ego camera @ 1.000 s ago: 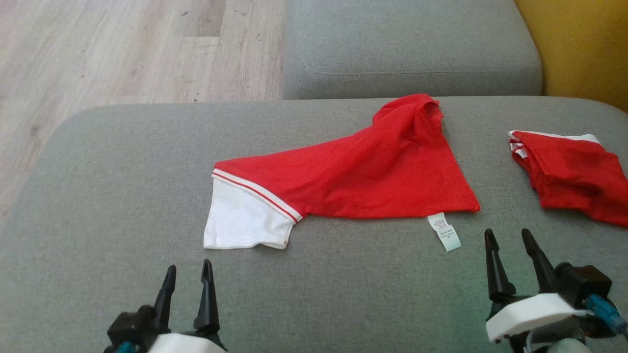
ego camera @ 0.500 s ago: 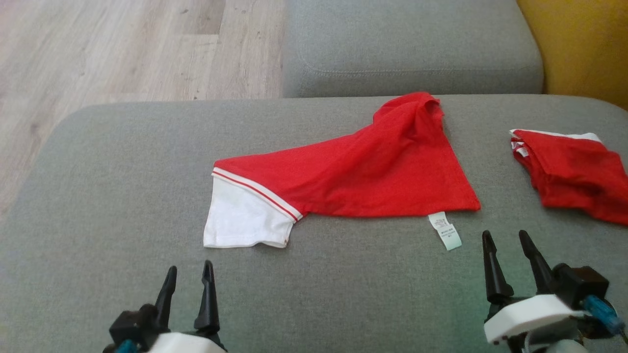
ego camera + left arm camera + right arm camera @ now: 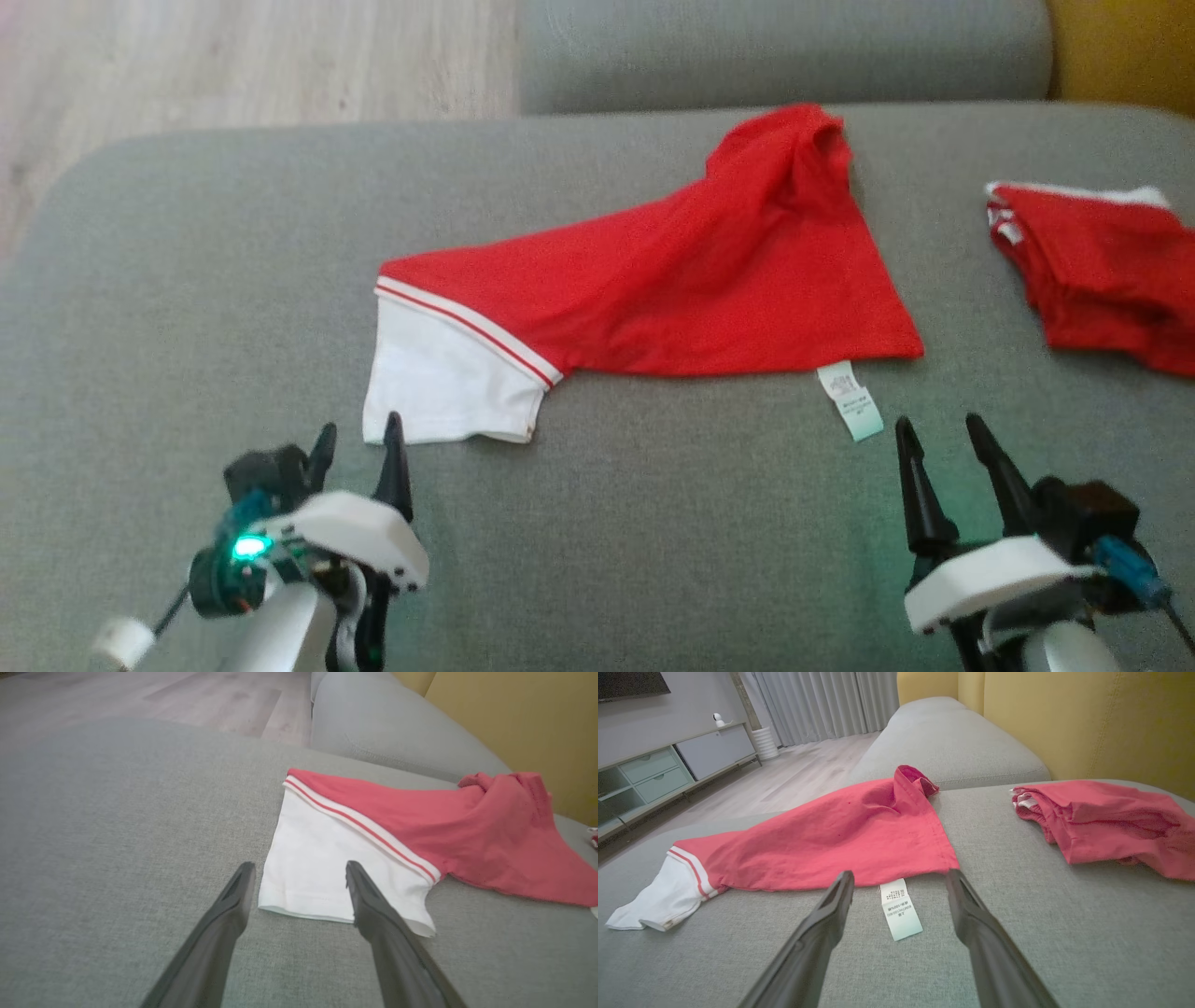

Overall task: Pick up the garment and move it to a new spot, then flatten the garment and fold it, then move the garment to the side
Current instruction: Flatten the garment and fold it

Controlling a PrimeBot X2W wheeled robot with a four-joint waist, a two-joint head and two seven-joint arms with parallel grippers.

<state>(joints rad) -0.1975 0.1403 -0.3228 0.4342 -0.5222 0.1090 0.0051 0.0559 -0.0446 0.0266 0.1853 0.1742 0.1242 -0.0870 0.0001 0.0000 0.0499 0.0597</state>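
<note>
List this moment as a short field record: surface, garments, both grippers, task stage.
surface: grey sofa cushion
target: red garment, lying spread and unfolded, with a white sleeve at its left end and a care label at its near edge
other item: second red garment at the right, apart from the first
left gripper: open, at the white sleeve's near hem, holding nothing
right gripper: open, just short of the care label, holding nothing
task stage: garment not yet picked up
</note>
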